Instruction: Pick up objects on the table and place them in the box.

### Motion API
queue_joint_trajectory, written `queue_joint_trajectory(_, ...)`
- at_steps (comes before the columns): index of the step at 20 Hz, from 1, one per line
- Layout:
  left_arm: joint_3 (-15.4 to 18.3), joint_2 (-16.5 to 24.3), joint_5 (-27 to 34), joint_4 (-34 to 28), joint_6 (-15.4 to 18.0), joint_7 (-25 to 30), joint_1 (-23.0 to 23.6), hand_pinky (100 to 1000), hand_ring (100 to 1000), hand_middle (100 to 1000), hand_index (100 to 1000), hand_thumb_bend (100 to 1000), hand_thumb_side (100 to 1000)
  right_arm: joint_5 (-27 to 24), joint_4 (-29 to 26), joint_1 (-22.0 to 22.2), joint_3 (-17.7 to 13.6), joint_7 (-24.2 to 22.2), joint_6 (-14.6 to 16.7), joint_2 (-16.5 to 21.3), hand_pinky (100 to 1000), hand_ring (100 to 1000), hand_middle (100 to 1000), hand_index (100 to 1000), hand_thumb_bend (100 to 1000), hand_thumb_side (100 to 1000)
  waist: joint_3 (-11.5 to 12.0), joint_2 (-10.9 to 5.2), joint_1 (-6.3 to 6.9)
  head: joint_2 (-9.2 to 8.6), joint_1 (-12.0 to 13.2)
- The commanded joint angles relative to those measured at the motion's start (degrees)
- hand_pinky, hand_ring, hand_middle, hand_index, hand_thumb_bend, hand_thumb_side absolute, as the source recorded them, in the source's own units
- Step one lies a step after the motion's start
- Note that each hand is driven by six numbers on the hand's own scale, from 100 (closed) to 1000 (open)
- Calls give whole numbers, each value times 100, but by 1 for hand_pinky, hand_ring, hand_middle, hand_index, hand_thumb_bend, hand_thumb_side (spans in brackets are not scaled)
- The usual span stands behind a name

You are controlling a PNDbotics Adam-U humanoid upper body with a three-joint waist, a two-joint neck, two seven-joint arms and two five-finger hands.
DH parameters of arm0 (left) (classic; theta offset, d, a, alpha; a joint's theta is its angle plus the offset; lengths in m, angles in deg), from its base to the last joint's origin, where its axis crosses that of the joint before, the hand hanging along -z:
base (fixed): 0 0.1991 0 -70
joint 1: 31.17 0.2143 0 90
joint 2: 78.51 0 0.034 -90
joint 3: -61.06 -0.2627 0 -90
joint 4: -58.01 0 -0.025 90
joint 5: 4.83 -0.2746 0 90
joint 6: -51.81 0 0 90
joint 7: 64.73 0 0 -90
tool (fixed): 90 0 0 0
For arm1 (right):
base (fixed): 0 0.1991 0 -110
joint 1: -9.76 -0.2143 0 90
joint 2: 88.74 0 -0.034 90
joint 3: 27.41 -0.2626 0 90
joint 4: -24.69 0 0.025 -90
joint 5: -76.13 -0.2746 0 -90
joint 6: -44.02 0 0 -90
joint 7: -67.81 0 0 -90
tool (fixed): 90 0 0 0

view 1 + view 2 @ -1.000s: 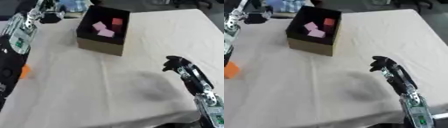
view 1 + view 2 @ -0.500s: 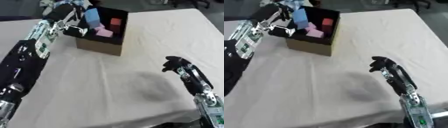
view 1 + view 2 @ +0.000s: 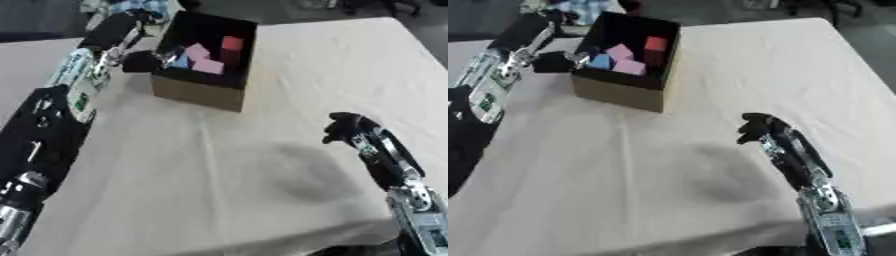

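Note:
A cardboard box point(image 3: 199, 94) with a black inside stands at the back left of the table. In it lie a red block point(image 3: 232, 43), two pink blocks point(image 3: 208, 66) and a blue block point(image 3: 599, 61). My left hand point(image 3: 140, 61) hovers just outside the box's left wall, open and holding nothing, with a fingertip towards the rim. My right hand point(image 3: 342, 128) hangs over the cloth at the right, well clear of the box, its fingers curled on nothing.
A cream cloth point(image 3: 262, 165) covers the table, with its front edge low in the picture. A dark shadow point(image 3: 302, 172) lies on the cloth beside my right forearm. Blurred clutter point(image 3: 131, 7) sits beyond the box at the far edge.
My left hand swung in from the left carrying the blue block over the box. The block now lies in the box and the hand has drawn back to the left wall. My right hand stayed put.

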Motion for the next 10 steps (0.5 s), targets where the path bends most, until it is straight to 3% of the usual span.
queue_joint_trajectory(1,161,238,283,-456,-91,-58,-49,846,717,763,926,422,782,0,-51,-65,-18,-2,11,44,698,589,603,801,100,727,7,-141,37,16,-6)
queue_joint_trajectory(4,290,484,563,-897,-87,-125,123,827,685,701,891,312,683,4,-46,-51,-41,15,8,52,698,589,603,801,100,728,39,-145,36,22,-49)
queue_joint_trajectory(10,509,1267,1120,-1800,-134,35,792,808,665,662,867,302,640,27,-48,-31,-83,52,4,63,698,589,603,801,100,727,172,-164,51,21,-173)
